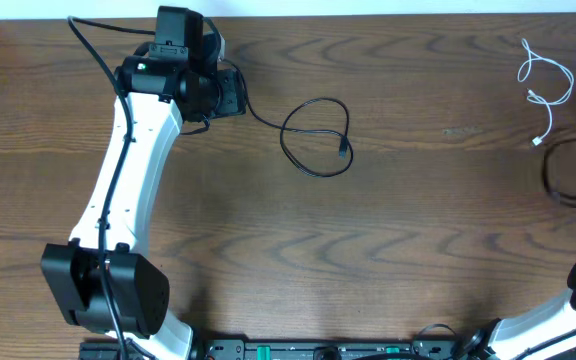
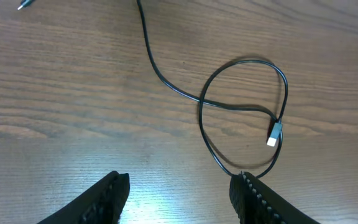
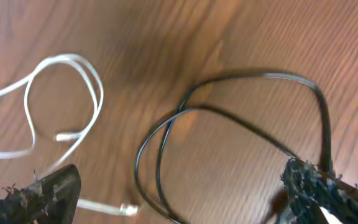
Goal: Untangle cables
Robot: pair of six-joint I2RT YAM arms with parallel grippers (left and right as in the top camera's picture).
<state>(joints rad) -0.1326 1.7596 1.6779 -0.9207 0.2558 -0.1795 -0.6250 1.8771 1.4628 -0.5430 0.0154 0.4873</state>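
Both pincers are open: left pincer (image 2: 179, 180) just short of the black cable (image 2: 202, 101) looped on the counter (image 1: 268, 240), right pincer (image 3: 180, 174) over the white cable (image 3: 61, 60), well apart from the black cable.

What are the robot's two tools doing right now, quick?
Left tool: open, holding nothing.
Right tool: open, holding nothing.

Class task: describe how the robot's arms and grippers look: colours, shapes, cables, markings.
The left arm has white rounded links, black joints and a thin black wire along it. The right arm, barely in view, is also white and black. The left gripper and right gripper have black fingers with rough faces.
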